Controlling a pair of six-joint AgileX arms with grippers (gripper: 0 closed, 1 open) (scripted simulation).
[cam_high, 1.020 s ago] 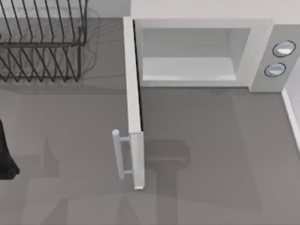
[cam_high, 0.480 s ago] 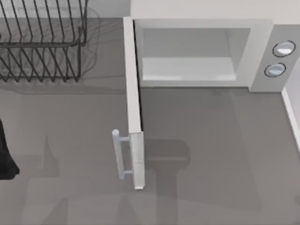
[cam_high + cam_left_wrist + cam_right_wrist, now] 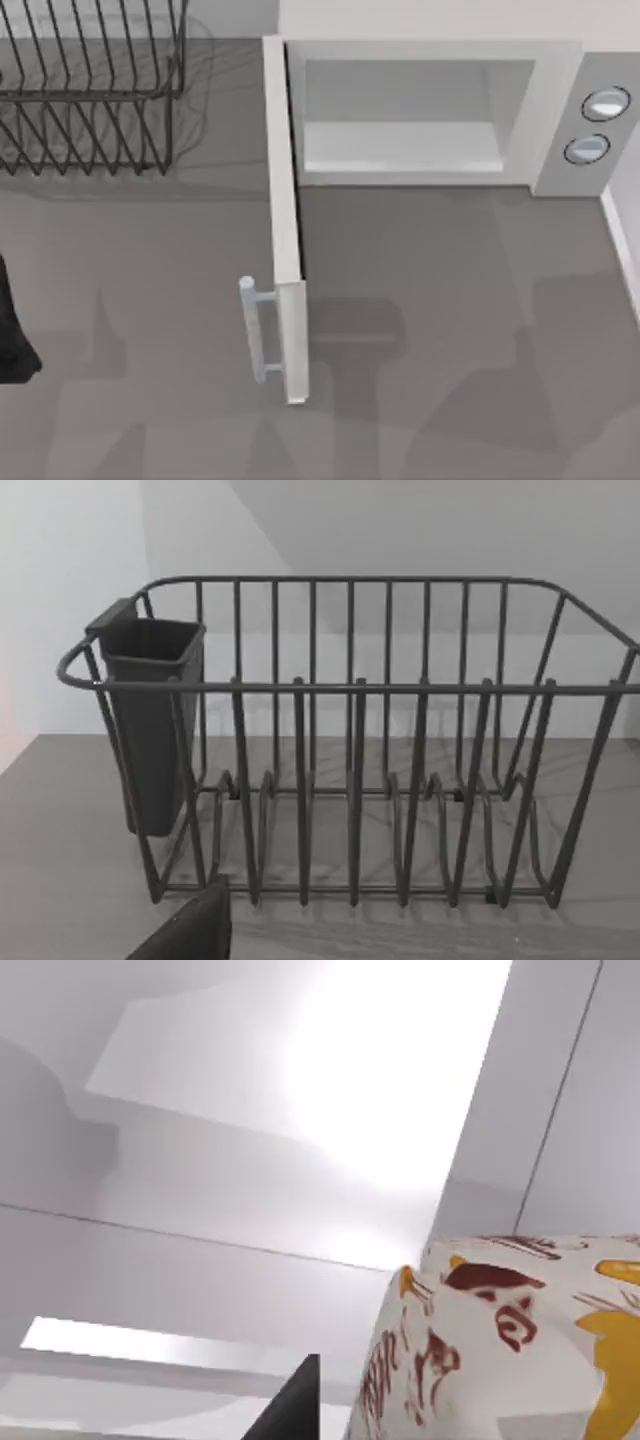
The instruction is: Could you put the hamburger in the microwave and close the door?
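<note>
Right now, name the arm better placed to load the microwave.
Right: the hamburger looms close in its wrist view; the left arm faces the wire rack, beyond the open door.

The top camera looks straight down on the open microwave (image 3: 440, 110) at 12 o'clock and the wire rack (image 3: 90, 90) at 10 o'clock. The left wrist camera sits low, facing that rack (image 3: 350, 750) up close.

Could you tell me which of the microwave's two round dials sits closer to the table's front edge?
The lower dial on the grey panel: in the top view it sits below the other dial, which lies nearer the back.
</note>
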